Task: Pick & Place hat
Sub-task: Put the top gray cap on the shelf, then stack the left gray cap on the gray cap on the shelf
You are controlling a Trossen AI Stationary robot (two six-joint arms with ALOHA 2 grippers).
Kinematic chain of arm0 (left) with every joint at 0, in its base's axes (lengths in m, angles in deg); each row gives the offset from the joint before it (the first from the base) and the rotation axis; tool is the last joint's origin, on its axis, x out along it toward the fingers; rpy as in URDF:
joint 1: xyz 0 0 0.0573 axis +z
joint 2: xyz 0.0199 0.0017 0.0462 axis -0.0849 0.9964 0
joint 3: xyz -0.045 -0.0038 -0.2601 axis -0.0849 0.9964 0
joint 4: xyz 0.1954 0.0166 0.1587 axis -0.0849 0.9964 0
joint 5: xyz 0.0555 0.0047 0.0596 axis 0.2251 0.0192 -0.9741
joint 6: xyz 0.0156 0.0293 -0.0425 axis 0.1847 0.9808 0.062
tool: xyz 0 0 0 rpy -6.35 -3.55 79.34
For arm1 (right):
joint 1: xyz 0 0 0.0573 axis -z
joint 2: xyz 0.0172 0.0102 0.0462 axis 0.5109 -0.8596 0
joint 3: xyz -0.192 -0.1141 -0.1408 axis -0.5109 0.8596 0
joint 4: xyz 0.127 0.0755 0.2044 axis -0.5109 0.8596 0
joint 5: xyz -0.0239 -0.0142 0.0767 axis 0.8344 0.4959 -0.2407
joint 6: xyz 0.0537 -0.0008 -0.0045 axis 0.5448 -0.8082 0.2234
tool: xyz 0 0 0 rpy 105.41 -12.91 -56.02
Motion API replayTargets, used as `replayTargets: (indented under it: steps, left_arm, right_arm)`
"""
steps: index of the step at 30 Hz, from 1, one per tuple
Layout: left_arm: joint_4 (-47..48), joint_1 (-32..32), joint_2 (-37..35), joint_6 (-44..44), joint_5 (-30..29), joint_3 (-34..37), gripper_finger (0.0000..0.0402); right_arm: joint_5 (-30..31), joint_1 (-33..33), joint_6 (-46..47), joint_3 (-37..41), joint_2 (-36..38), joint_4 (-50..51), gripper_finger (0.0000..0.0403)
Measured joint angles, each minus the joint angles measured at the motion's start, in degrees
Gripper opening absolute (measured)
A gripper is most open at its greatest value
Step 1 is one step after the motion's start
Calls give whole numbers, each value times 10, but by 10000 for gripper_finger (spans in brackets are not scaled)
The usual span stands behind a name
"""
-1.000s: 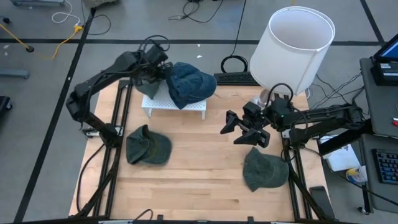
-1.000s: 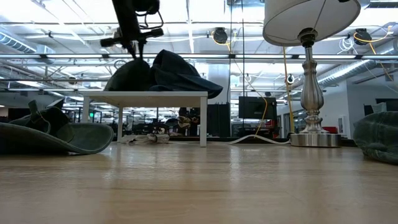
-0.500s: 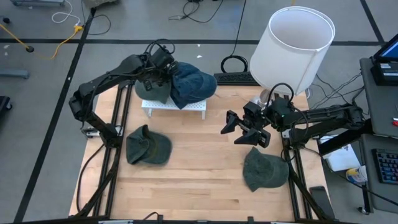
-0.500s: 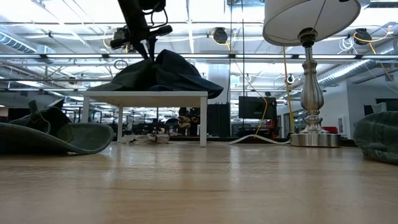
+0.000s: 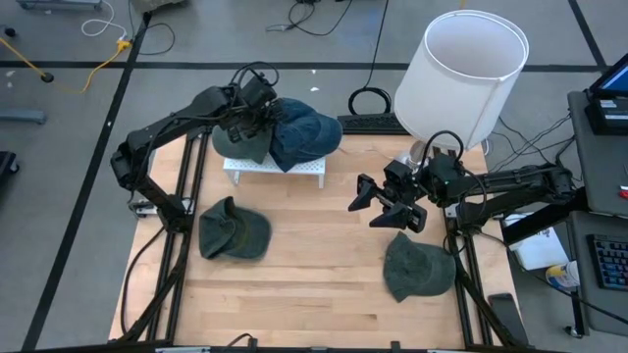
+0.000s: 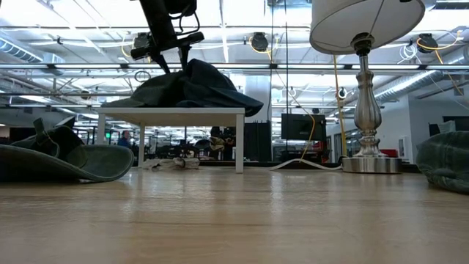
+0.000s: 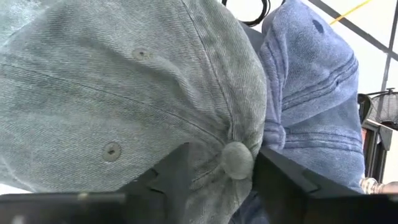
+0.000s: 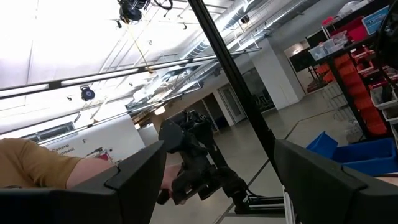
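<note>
So the wooden table (image 5: 314,265) is the big thing here, with that huge white lamp (image 5: 461,74) standing at the far right corner, silver stem and all. Near the far edge on my left side sits the little white stand (image 5: 275,167), and it's carrying two hats side by side: a grey-green denim cap (image 5: 238,144) and a blue denim cap (image 5: 302,132), touching each other. My left claw (image 5: 257,116) is right over them, at the seam where the two meet. From my left wrist cam the fingers (image 7: 180,171) sit either side of the green cap's top button (image 7: 237,158) with a gap between them, so the jaws are parted and not pinching the fabric.

Two more green hats are lying flat on the tabletop: one near my left side (image 5: 234,231), one near my right side (image 5: 418,267).

My right claw (image 5: 385,204) hangs above the table between the stand and that right hat, jaws spread wide, nothing in them.
</note>
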Motion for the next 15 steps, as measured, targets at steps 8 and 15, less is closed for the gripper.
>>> replayTargets:
  steps: [8, 15]
  left_arm:
    - [4, 0, -3, 1, 11, 0, 236]
    - [2, 0, -17, 28, 34, 0, 241]
  right_arm:
    - [0, 0, 0, 0, 0, 0, 291]
    - [1, 0, -6, 0, 0, 0, 291]
